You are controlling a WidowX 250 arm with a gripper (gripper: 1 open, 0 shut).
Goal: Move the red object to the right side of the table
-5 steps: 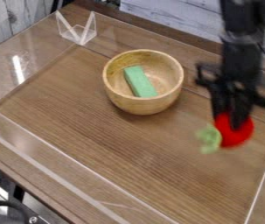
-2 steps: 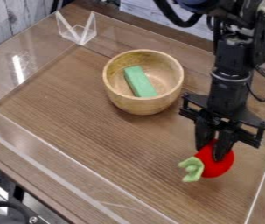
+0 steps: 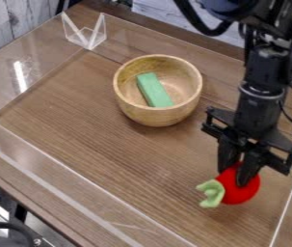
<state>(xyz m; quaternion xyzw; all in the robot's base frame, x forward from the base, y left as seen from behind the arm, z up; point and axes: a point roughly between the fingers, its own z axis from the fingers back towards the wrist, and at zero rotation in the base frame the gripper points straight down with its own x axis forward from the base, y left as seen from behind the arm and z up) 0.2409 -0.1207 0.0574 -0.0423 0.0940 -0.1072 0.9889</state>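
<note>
- One broad surface frames everything: the table (image 3: 71, 135), brown wood grain edged by low clear walls, with its right side now occupied by the arm.
- The wooden bowl (image 3: 159, 90) sits near the middle, holding the green block (image 3: 152, 90); neither has shifted over the last second.
- The gripper (image 3: 245, 176) points almost straight down, and it has come lower and nearer the front-right corner than a second ago.
- Its fingers are closed on the red object (image 3: 242, 188), which has travelled with them and now sits low at the right edge, its green leaf (image 3: 213, 192) sticking out to the left.
- Judged from this, the carry is nearly finished; letting go over the right side remains, though whether the fruit already touches wood cannot be told.
</note>
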